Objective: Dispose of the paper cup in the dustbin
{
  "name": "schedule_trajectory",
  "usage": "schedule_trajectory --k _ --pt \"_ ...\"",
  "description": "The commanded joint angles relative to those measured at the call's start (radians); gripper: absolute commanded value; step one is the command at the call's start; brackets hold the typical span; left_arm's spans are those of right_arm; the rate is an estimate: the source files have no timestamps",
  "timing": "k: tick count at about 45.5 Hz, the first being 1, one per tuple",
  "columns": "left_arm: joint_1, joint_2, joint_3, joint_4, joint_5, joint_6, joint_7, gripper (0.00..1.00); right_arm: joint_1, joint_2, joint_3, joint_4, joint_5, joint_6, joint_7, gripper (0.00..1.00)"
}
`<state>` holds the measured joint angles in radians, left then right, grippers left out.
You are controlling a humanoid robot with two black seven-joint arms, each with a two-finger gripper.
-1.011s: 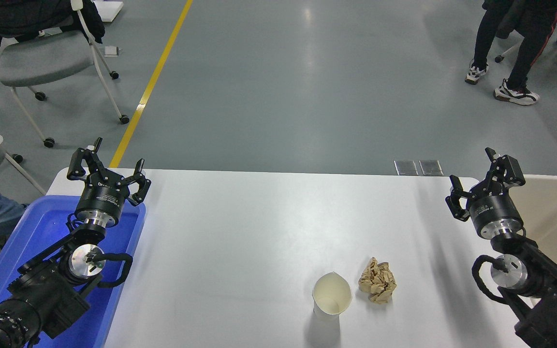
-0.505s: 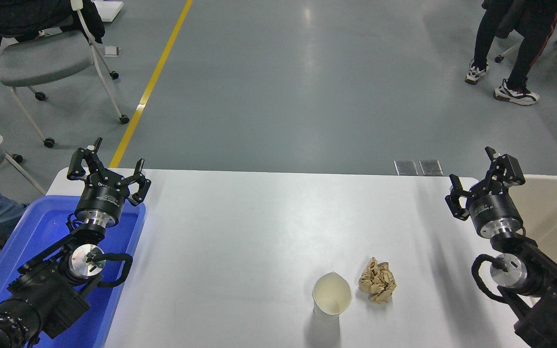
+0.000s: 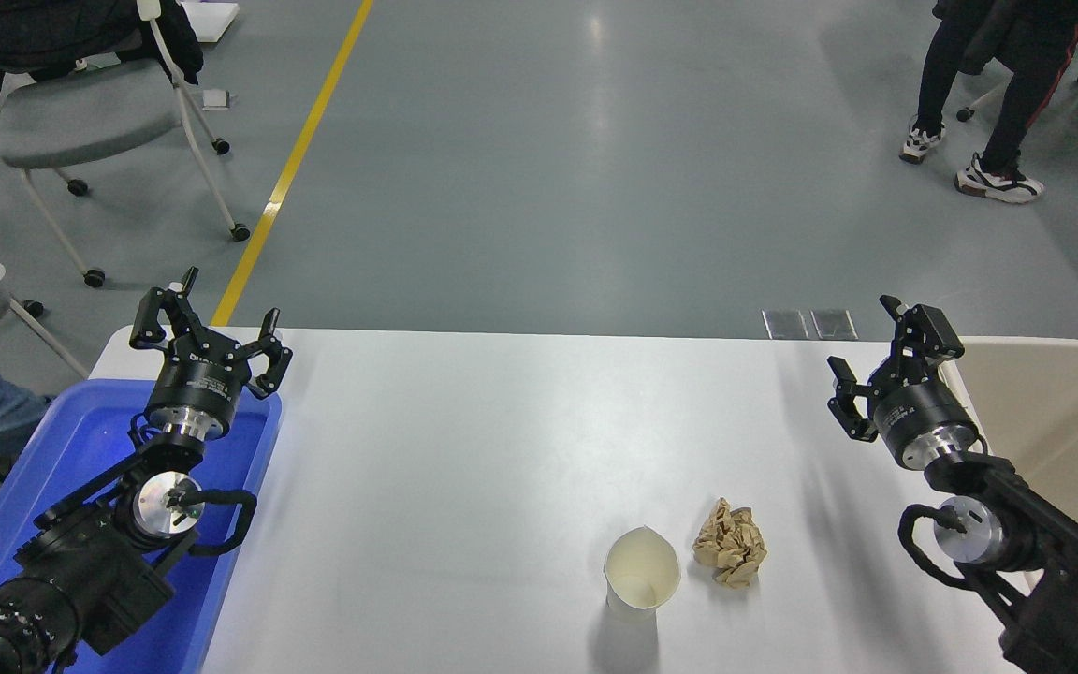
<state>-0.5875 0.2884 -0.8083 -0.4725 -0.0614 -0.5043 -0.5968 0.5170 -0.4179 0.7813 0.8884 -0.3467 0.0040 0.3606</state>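
The off-white paper cup (image 3: 642, 571) stands upright on the white table (image 3: 502, 449), near the front edge, right of centre. The beige dustbin (image 3: 1058, 412) sits at the table's right end, partly cut off by the picture's edge. My right gripper (image 3: 876, 351) is open and empty, above the table just left of the dustbin's rim and well behind and to the right of the cup. My left gripper (image 3: 207, 314) is open and empty, parked over the far end of the blue tub.
A crumpled tan paper ball (image 3: 732, 555) lies right beside the cup on its right. A bright blue tub (image 3: 80, 449) sits at the table's left end under my left arm. A person's legs (image 3: 979, 94) and a chair (image 3: 90, 112) are on the floor beyond the table.
My right gripper has moved left and slightly toward me, away from the dustbin's rim. The cup, the paper ball and my left arm have not moved.
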Motion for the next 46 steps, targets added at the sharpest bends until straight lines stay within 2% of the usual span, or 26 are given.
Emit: schedule_trajectory --k 1,8,17,23,32,39,46 --pt "0.000 0.000 0.000 0.000 0.000 0.000 0.000 1.00 0.096 -0.091 -0.172 0.093 -0.015 -0.048 -0.038 0.99" --pt "0.000 0.000 0.000 0.000 0.000 0.000 0.000 1.00 0.207 -0.150 -0.349 0.138 -0.078 -0.119 -0.103 0.99" --pt "0.000 0.000 0.000 0.000 0.000 0.000 0.000 1.00 0.307 -0.223 -0.451 0.267 -0.228 -0.118 -0.350 0.99" --pt "0.000 0.000 0.000 0.000 0.000 0.000 0.000 1.00 0.344 -0.252 -0.467 0.351 -0.406 -0.098 -0.452 0.99" --pt "0.000 0.000 0.000 0.000 0.000 0.000 0.000 1.00 0.417 -0.251 -0.536 0.405 -0.690 -0.058 -0.463 0.99" --pt "0.000 0.000 0.001 0.000 0.000 0.000 0.000 1.00 0.541 -0.245 -0.738 0.464 -0.696 -0.036 -0.460 0.99" --pt "0.000 0.000 0.000 0.000 0.000 0.000 0.000 1.00 0.681 -0.240 -0.908 0.489 -0.710 0.083 -0.457 0.99"
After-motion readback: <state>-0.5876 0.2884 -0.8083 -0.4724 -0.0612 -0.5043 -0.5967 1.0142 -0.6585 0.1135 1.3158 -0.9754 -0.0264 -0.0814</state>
